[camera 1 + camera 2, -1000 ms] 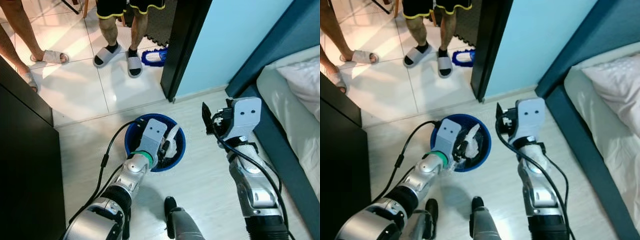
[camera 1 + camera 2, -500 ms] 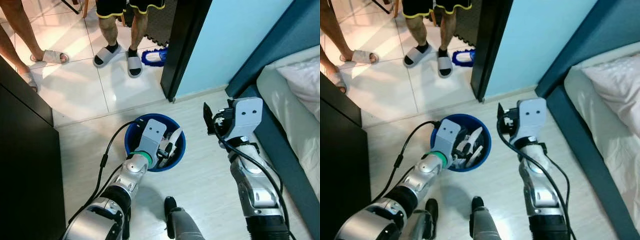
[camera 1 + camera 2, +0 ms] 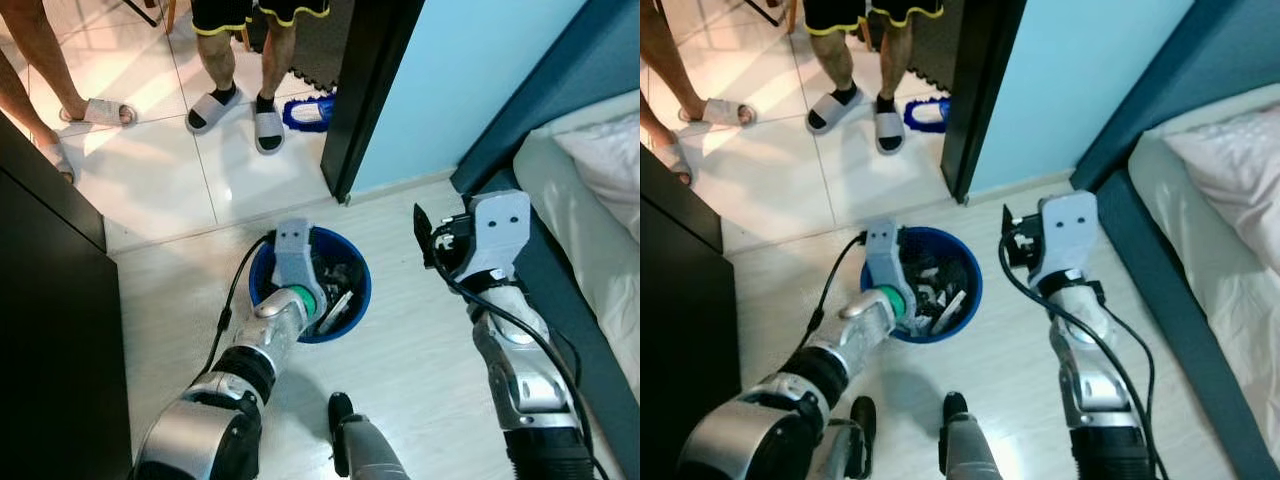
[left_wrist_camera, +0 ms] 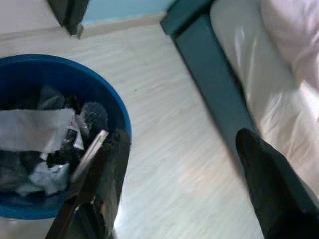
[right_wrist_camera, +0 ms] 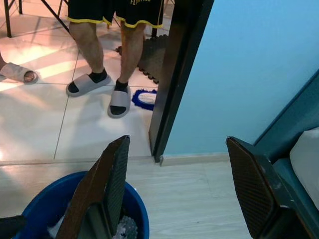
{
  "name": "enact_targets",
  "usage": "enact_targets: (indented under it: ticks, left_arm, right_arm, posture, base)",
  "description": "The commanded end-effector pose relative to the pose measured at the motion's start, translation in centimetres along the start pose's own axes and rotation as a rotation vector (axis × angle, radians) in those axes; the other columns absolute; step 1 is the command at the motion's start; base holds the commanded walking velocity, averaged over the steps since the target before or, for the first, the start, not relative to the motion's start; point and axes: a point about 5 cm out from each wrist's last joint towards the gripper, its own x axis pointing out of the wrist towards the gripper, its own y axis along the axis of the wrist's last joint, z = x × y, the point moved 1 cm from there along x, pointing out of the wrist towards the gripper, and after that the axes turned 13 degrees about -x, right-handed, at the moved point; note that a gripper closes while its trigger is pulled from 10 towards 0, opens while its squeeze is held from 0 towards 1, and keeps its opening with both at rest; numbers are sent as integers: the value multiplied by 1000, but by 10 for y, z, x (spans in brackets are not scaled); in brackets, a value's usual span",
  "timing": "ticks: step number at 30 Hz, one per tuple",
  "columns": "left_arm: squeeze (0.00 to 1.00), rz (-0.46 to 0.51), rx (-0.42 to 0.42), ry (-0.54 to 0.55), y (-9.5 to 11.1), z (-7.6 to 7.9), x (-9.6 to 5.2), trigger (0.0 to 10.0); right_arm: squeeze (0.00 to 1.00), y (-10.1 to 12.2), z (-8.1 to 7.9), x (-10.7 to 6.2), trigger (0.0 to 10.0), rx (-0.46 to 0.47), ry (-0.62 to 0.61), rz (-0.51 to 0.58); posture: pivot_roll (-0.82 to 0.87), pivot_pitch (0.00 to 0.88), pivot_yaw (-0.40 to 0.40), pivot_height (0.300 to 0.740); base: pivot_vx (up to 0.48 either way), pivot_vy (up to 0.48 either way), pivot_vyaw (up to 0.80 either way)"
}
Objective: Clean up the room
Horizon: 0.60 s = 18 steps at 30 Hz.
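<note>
A round blue bin [image 3: 358, 298] stands on the pale floor between my arms, holding white paper [image 4: 35, 129] and dark scraps. My left gripper [image 3: 322, 288] hangs over the bin's inside. In the left wrist view its fingers [image 4: 99, 184] stand wide apart and open with nothing between them, one over the bin's rim [image 4: 119, 112]. My right gripper [image 3: 424, 236] is raised to the right of the bin, apart from it. It is open and holds nothing, its fingers [image 5: 107, 184] pointing toward the doorway.
Two people's legs in sandals [image 3: 238, 105] stand on the tiled floor beyond the black door frame [image 3: 362, 95], beside a blue mop head [image 3: 308, 113]. A dark cabinet [image 3: 50, 330] borders the left, and a bed [image 3: 590, 190] with a dark blue frame borders the right.
My left gripper held a white piece over the bin; it has let go and the wrist has rolled. The white piece now lies in the bin. My right arm drifted slightly right.
</note>
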Motion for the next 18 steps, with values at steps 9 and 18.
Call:
enact_targets:
  ticks: [9,18]
  left_arm:
    - [0,84,421,68,-18,-23,-20,10000]
    - [0,285,531,124,22,-52,-64,10000]
  right_arm:
    - [0,-13,-9,-17,10000,67,-17,-57]
    - [0,-13,-17,-27,10000,126,-7,-55]
  posture:
    - [-161,402,60,740]
    - [-105,318,70,740]
  base:
    - [0,0,0]
    - [0,0,0]
